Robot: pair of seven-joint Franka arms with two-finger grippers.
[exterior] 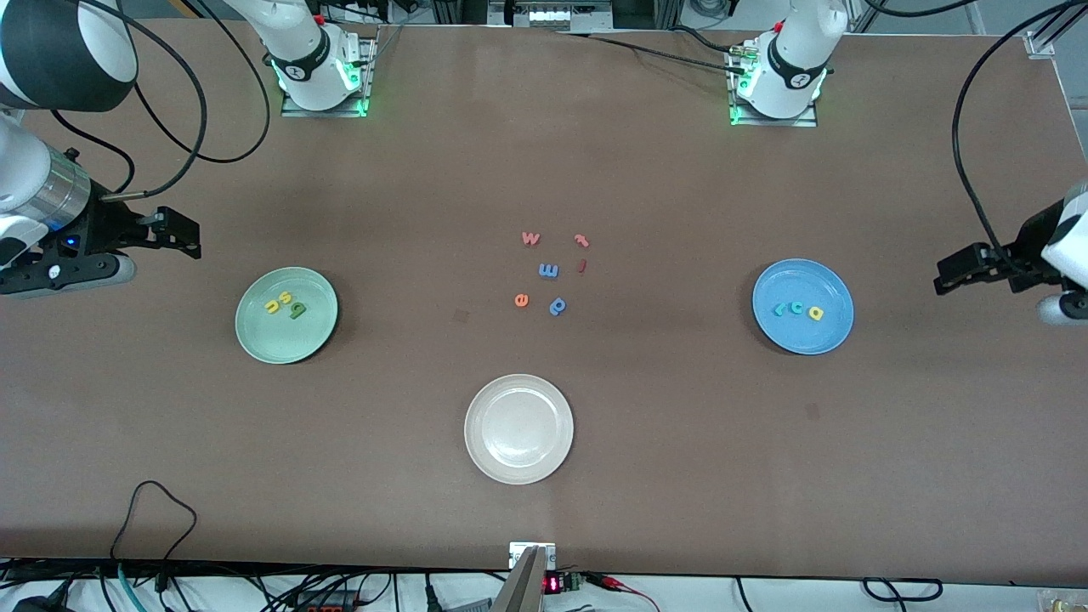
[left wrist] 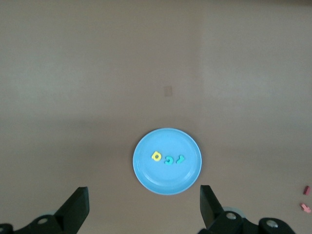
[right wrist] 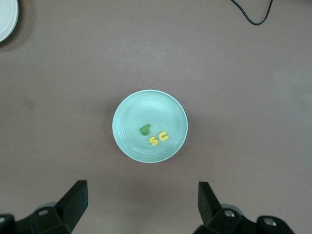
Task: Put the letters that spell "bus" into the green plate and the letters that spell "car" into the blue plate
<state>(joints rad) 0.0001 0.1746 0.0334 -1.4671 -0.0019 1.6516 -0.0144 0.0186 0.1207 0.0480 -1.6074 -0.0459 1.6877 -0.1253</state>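
The green plate (exterior: 280, 342) (right wrist: 141, 109) lies toward the right arm's end of the table. In it are an olive "b" (exterior: 298, 310) (right wrist: 145, 130), a yellow "s" (exterior: 286, 298) (right wrist: 154, 140) and a yellow "u" (exterior: 272, 306) (right wrist: 163, 136). The blue plate (exterior: 803, 337) (left wrist: 165, 181) lies toward the left arm's end and holds a teal "r" (exterior: 778, 308) (left wrist: 180, 159), a teal "c" (exterior: 796, 308) (left wrist: 168, 160) and a yellow "a" (exterior: 816, 313) (left wrist: 156, 156). My right gripper (exterior: 183, 236) (right wrist: 142, 204) hangs open and empty over bare table beside the green plate. My left gripper (exterior: 950, 274) (left wrist: 145, 207) hangs open and empty beside the blue plate.
An off-white plate (exterior: 478, 429) sits near the front camera, with nothing in it. Mid-table lie loose letters: a red "w" (exterior: 530, 238), two small red pieces (exterior: 582, 240) (exterior: 582, 266), a blue "m" (exterior: 548, 271), an orange "e" (exterior: 521, 299) and a blue "p" (exterior: 558, 306). A black cable (exterior: 153, 510) loops onto the near edge.
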